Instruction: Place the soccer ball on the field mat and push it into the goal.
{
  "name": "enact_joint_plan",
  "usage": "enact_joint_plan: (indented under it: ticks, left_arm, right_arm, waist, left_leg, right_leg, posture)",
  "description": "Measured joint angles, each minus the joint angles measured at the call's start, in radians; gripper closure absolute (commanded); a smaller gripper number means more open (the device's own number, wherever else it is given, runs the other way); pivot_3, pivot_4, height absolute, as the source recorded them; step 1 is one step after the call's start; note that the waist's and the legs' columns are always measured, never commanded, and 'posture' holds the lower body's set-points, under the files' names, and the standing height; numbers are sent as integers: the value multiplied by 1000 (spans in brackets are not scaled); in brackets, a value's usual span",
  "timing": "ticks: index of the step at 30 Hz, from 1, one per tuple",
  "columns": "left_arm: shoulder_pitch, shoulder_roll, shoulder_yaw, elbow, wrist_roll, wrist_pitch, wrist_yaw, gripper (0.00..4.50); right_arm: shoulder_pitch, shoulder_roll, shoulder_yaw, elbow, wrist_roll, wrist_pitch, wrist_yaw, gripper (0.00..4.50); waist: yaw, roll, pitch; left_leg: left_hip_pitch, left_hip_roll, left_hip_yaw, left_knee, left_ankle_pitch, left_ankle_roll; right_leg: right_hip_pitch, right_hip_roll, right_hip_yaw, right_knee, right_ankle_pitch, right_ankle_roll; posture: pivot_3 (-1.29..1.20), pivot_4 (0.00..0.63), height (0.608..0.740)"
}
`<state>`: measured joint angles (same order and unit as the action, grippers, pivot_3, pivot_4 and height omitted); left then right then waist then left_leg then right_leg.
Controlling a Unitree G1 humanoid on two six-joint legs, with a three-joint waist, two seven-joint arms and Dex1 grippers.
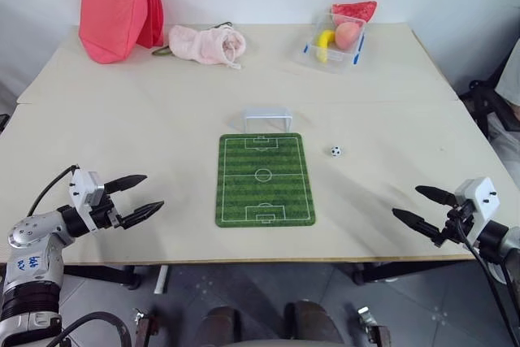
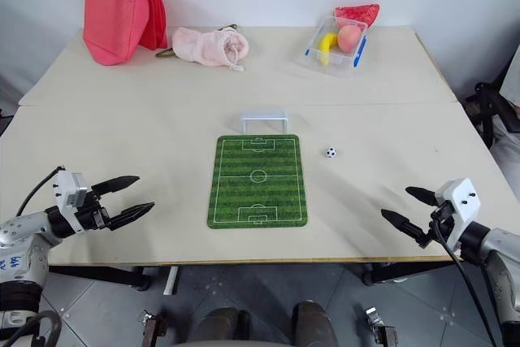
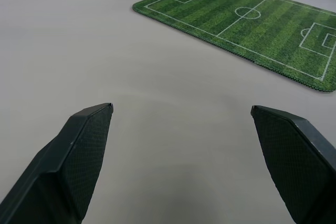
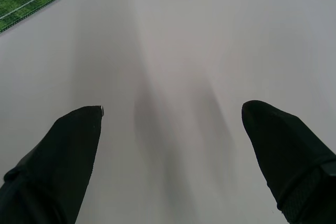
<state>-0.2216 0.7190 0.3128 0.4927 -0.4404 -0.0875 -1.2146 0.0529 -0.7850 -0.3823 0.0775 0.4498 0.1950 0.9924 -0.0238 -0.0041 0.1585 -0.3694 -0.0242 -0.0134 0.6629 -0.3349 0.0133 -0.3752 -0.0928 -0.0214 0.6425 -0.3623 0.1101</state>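
Here one soccer ball (image 1: 336, 151), one field mat (image 1: 264, 179), one goal (image 1: 268, 118), and two pincers, left (image 1: 145, 197) and right (image 1: 413, 207), both spread empty.

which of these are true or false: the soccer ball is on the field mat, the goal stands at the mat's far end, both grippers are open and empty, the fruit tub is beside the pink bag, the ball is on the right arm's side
1. The soccer ball is on the field mat. False: it lies on the bare table, just off the mat's right edge.
2. The goal stands at the mat's far end. True.
3. The left gripper and the right gripper are open and empty. True.
4. The fruit tub is beside the red bag. False: the tub sits at the far right of the table, the bag at the far left.
5. The ball is on the right arm's side of the mat. True.
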Motion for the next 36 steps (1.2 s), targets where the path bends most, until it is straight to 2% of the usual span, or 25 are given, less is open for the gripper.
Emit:
enact_joint_plan:
  ticks: [8,13,17,21,26,31,36]
  left_arm:
    - [-62,-4,0,31,-1,64,60,0]
    - [-90,-4,-2,14,-1,114,70,0]
    - [-123,-26,-26,-50,-5,154,69,0]
    - [-140,-52,-74,-88,-5,151,41,0]
    - [-181,-98,-123,-112,-28,175,-25,0]
    - [-238,-141,-177,-132,-25,136,-86,0]
    - [-241,-149,-197,-131,-22,117,-113,0]
  right_arm:
    - [2,2,-24,-84,16,41,-51,44]
    - [-18,-15,-25,-133,26,131,-81,44]
    - [-161,-43,4,-155,24,243,-144,44]
    - [-359,-39,109,-125,17,302,-160,44]
    - [-556,19,260,31,-60,282,-141,44]
    - [-778,149,394,367,-185,148,-119,44]
    - [-859,189,439,602,-275,35,-109,44]
  waist:
    - [0,0,0]
    - [0,0,0]
    - [-3,0,0]
    - [-3,2,1]
    - [0,2,2]
    - [-5,1,2]
    - [-6,2,3]
  left_leg:
    - [0,0,0,1,0,0]
    - [0,-1,0,1,0,0]
    - [0,-1,0,3,0,-1]
    - [0,0,-1,2,1,-2]
    - [-3,-1,-2,3,1,-2]
    - [-3,-2,-2,4,1,-1]
    - [-3,-2,-4,3,1,-1]
  right_leg:
    - [0,0,0,1,0,0]
    - [0,0,0,1,0,0]
    - [0,0,0,1,0,0]
    - [-1,0,0,2,0,0]
    - [-1,0,-2,2,0,0]
    - [-1,0,-3,3,1,1]
    - [-1,0,-5,5,1,1]
  posture:
    - [0,150,740]
    - [0,150,740]
    - [0,150,740]
    - [0,150,740]
    - [0,150,740]
    - [0,150,740]
    - [0,150,740]
